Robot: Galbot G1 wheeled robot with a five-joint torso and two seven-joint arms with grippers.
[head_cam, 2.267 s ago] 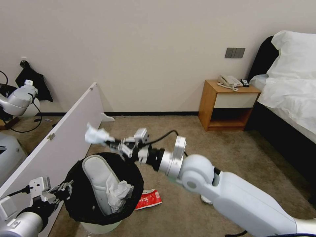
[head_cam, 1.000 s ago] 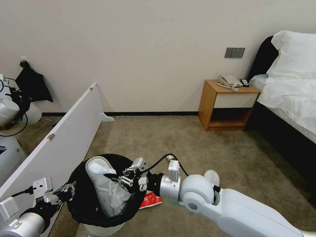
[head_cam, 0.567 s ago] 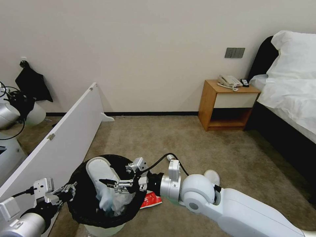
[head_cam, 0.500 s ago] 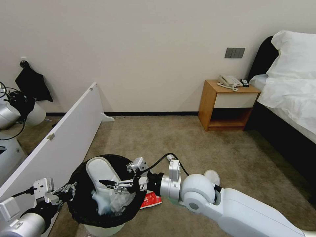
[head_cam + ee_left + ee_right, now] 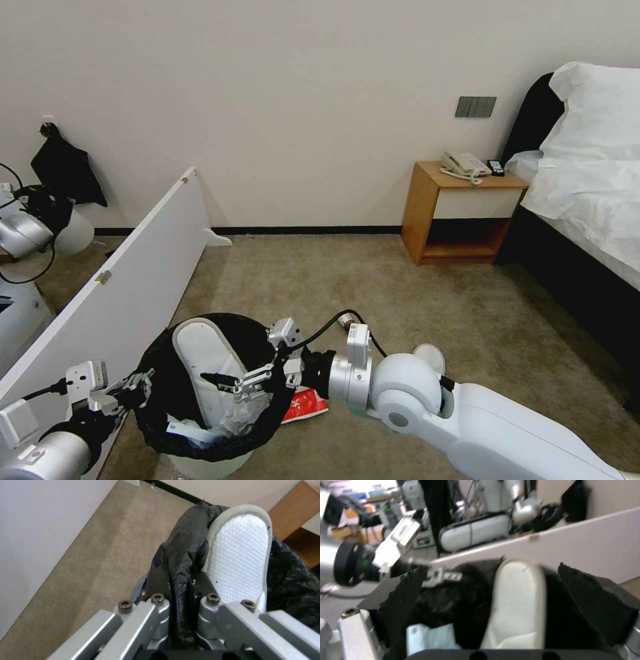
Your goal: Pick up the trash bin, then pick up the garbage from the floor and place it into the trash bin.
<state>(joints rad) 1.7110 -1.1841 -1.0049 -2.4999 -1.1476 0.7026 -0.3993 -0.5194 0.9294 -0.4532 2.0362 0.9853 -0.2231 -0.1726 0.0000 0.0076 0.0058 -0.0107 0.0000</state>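
Clamping the black-lined rim of the trash bin [image 5: 208,390], the left gripper [image 5: 133,389] has its fingers [image 5: 156,610] pinched on a fold of the bag, the plastic squeezed flat between them in the left wrist view. Just past those fingers, inside the bin, a white slipper [image 5: 200,363] stands on end with its dotted sole leaning against the liner. From the opposite side, the right gripper [image 5: 230,385] hangs over the bin's mouth with its fingers [image 5: 217,380] spread apart and nothing between them; the slipper stands just beyond their tips. Below these open fingers, down in the bag, lie crumpled white tissue wads [image 5: 190,430]. Behind the right gripper, a flattened red-white packet [image 5: 305,404] lies on the carpet, below the held-up bin. Behind the right arm's elbow, a second white slipper [image 5: 430,357] rests on the floor, partly hidden by the arm. A white board [image 5: 113,280] runs along the floor on the left gripper's side. Well beyond, a wooden nightstand [image 5: 460,217] carries a telephone [image 5: 465,165], beside a bed [image 5: 587,180] with white linen.
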